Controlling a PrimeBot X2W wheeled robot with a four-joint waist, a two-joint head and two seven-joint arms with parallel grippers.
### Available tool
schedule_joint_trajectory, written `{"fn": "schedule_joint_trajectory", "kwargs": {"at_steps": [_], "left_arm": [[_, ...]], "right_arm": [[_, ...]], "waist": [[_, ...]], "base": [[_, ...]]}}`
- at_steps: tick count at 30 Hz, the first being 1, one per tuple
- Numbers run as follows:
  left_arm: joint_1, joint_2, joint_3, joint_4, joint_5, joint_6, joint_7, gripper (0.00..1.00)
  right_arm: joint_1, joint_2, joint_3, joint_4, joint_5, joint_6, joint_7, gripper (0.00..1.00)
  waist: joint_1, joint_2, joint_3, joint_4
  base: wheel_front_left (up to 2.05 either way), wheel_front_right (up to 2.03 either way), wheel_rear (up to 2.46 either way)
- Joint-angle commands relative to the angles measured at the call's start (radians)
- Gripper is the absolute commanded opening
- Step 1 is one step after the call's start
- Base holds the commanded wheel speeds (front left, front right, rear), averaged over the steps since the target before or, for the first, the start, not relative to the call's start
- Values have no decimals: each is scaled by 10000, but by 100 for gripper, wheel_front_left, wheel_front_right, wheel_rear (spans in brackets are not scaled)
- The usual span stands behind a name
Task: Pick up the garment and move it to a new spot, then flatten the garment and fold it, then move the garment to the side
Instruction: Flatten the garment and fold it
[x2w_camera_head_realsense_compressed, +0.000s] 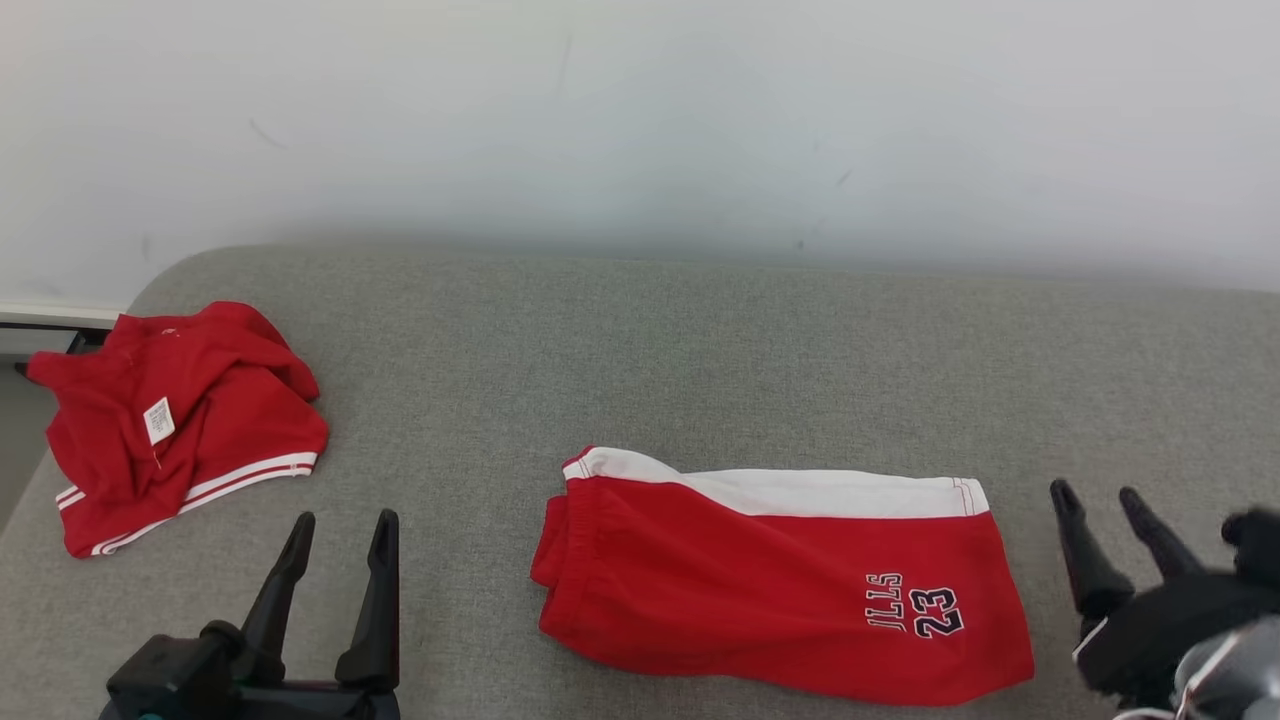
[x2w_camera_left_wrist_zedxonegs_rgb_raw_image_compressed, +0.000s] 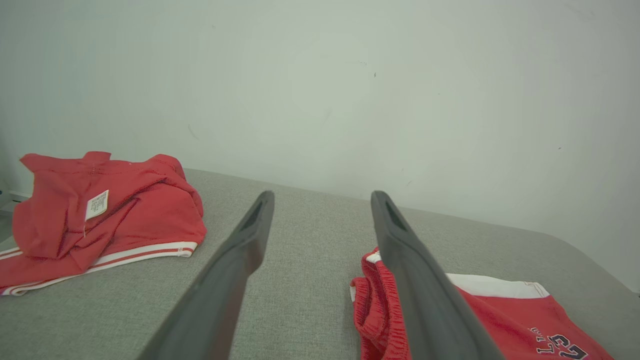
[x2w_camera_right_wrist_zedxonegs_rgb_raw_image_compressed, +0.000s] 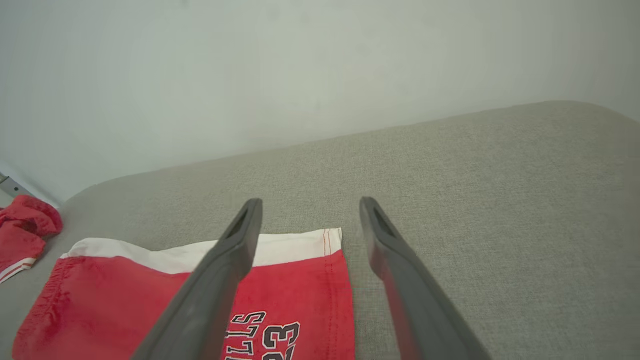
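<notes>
Both spread wide and empty, left pincer (x2w_camera_head_realsense_compressed: 346, 518) and right pincer (x2w_camera_head_realsense_compressed: 1096, 490) flank the folded shorts (x2w_camera_head_realsense_compressed: 760, 590) — best grip both ends evenly, keeping the fold.

Over at the left edge of the grey fabric surface (x2w_camera_head_realsense_compressed: 700, 360), a crumpled red top (x2w_camera_head_realsense_compressed: 180, 420) lies in a loose heap. A small white label (x2w_camera_head_realsense_compressed: 158, 420) faces up on it, and a white-striped hem (x2w_camera_head_realsense_compressed: 250, 478) runs along its near side. Behind everything stands a plain white wall (x2w_camera_head_realsense_compressed: 640, 120), faintly scuffed in places.
</notes>
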Motion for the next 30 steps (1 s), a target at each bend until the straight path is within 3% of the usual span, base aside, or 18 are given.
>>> {"fn": "schedule_joint_trajectory", "kwargs": {"at_steps": [1, 4, 5, 10, 14, 20, 30], "left_arm": [[106, 69, -19, 28, -7, 22, 9, 100], [137, 86, -49, 47, -4, 44, 16, 100], [137, 86, -49, 47, -4, 44, 16, 100], [67, 64, -152, 71, -46, -22, 13, 100], [-22, 51, -201, 68, -83, -49, -79, 100], [-131, 16, -286, 160, -111, -75, -168, 100], [-423, -5, -446, 347, -166, -159, -194, 100]], "right_arm": [[-454, -36, -338, -67, -48, -4, 1121, 100], [-1131, -56, -866, -214, -233, -5, 3001, 100], [-1131, -56, -866, -214, -233, -5, 3001, 100], [-1820, -46, -647, -505, -916, -4, 6199, 100], [-2177, -57, -706, -428, -1163, -5, 7779, 100], [-2739, -48, -1185, 470, -1817, -5, 8667, 100], [-3481, -53, -1720, 3193, -1822, -5, 8228, 100]], "waist": [[0, 0, -24, 12], [0, 0, -49, 29], [0, 0, -49, 29], [0, 0, -24, 133], [0, 0, 134, 209], [0, 0, 289, 339], [0, 0, 481, 732]], "base": [[0, 0, 0], [0, 0, 0], [0, 0, 0], [0, 0, 0], [0, 0, 0], [0, 0, 0], [0, 0, 0]]}}
